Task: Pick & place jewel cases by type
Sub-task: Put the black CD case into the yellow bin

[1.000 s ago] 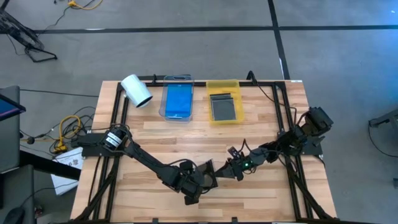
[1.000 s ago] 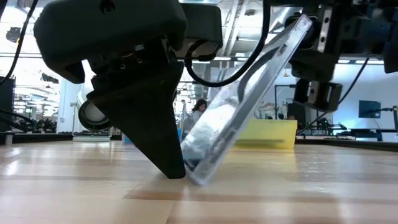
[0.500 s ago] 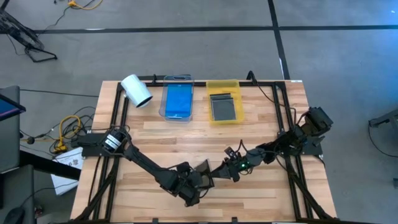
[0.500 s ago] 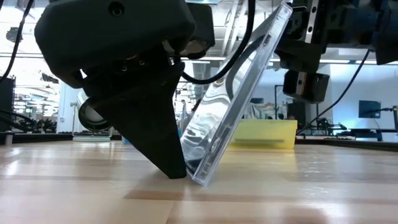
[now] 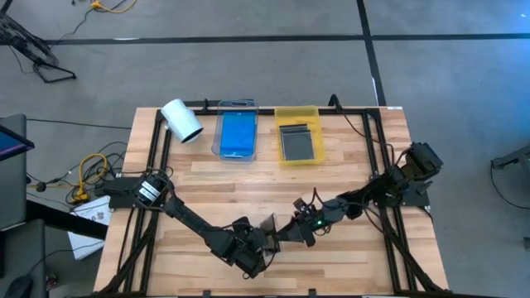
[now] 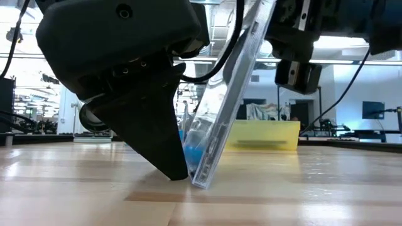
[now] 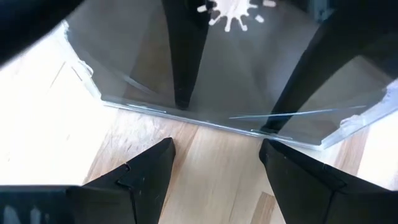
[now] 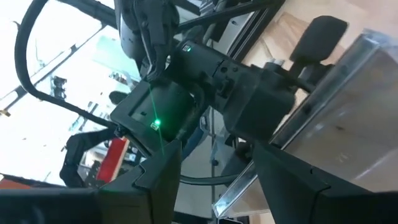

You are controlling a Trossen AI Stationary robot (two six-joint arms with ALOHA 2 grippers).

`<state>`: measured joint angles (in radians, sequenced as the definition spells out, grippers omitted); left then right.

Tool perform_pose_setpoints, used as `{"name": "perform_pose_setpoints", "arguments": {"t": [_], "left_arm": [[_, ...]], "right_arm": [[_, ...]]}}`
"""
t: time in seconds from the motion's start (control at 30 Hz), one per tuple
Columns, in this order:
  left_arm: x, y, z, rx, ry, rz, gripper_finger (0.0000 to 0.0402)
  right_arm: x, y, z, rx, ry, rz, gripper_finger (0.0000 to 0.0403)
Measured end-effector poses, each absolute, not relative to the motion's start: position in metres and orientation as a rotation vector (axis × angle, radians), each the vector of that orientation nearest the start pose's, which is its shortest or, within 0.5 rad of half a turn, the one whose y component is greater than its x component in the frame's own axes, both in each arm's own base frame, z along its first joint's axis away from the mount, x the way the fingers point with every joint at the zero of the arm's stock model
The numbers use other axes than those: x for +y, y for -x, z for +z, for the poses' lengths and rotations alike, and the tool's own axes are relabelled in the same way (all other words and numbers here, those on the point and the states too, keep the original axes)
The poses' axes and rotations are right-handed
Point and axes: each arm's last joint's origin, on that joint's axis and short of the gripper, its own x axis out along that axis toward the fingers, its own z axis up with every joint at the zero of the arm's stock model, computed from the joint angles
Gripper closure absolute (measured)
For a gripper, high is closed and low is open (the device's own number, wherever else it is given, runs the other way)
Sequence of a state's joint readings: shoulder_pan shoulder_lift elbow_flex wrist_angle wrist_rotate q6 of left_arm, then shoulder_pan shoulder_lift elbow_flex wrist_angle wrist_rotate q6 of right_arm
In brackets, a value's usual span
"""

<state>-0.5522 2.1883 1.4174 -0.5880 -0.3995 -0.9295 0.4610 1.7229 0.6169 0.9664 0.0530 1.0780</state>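
Note:
A clear jewel case [image 6: 229, 107] stands steeply tilted near the table's front middle [image 5: 271, 227], its lower edge [image 7: 217, 124] on the wood. My left gripper [image 7: 216, 146] is open and points steeply down. Its fingertips [image 6: 174, 164] are at the table right beside that lower edge. My right gripper [image 8: 217, 152] comes in nearly level from the table's right [image 5: 286, 233]. It is open, with the case's raised edge between its fingers. My left gripper stands right at the case's lower edge [image 6: 200, 181]; I cannot tell whether a fingertip touches it. My right gripper has the case's raised edge [image 8: 233, 193] between its open fingers. The case's face leans on one finger [image 8: 292, 180], and a gap shows to the other.
At the far side lie a white roll [image 5: 182, 121], a clear tray [image 5: 222, 149] with a blue case in it, and a yellow tray [image 5: 296, 112] with a dark case in it. Bare wood lies between the trays and the arms.
My right gripper has risen and gone toward the table's left. The case has tipped from a slant to nearly upright; its upper edge has swung up while its lower edge has stayed on the wood. My left gripper has shifted slightly toward the table's left and rolled.

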Motion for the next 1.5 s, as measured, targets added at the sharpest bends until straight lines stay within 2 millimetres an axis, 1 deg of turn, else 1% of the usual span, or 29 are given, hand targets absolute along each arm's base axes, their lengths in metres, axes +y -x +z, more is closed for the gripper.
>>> {"name": "perform_pose_setpoints", "arguments": {"t": [0.3,0.43,0.67,0.73,0.87,0.93,1.13,1.2,1.27,1.37,1.5], "left_arm": [[-0.206,-0.355,0.099,1.130,0.181,0.401,0.0158],[-0.206,-0.355,0.099,1.133,0.175,0.393,0.0158],[-0.206,-0.355,0.099,1.139,0.172,0.385,0.0158],[-0.208,-0.354,0.099,1.141,0.170,0.379,0.0158],[-0.209,-0.354,0.099,1.142,0.168,0.378,0.0158],[-0.209,-0.354,0.099,1.142,0.154,0.366,0.0158],[-0.203,-0.359,0.099,1.161,0.073,0.292,0.0158],[-0.200,-0.361,0.099,1.170,0.035,0.259,0.0158],[-0.198,-0.363,0.099,1.179,-0.009,0.223,0.0158],[-0.193,-0.366,0.100,1.188,-0.044,0.189,0.0158],[-0.188,-0.369,0.100,1.205,-0.051,0.159,0.0158]], "right_arm": [[0.145,-0.302,0.172,0.335,-0.910,0.332,0.0189],[0.147,-0.304,0.168,0.406,-0.857,0.309,0.0189],[0.147,-0.303,0.166,0.435,-0.814,0.305,0.0197],[0.145,-0.300,0.164,0.498,-0.802,0.269,0.0200],[0.138,-0.285,0.155,0.723,-0.762,0.137,0.0204],[0.136,-0.276,0.158,0.784,-0.740,0.098,0.0204],[0.129,-0.252,0.183,0.775,-0.690,0.013,0.0204],[0.128,-0.239,0.186,0.814,-0.681,-0.010,0.0206],[0.131,-0.226,0.183,0.880,-0.643,-0.023,0.0208],[0.144,-0.211,0.176,0.951,-0.580,-0.036,0.0211],[0.163,-0.202,0.159,0.988,-0.533,-0.078,0.0211]]}}
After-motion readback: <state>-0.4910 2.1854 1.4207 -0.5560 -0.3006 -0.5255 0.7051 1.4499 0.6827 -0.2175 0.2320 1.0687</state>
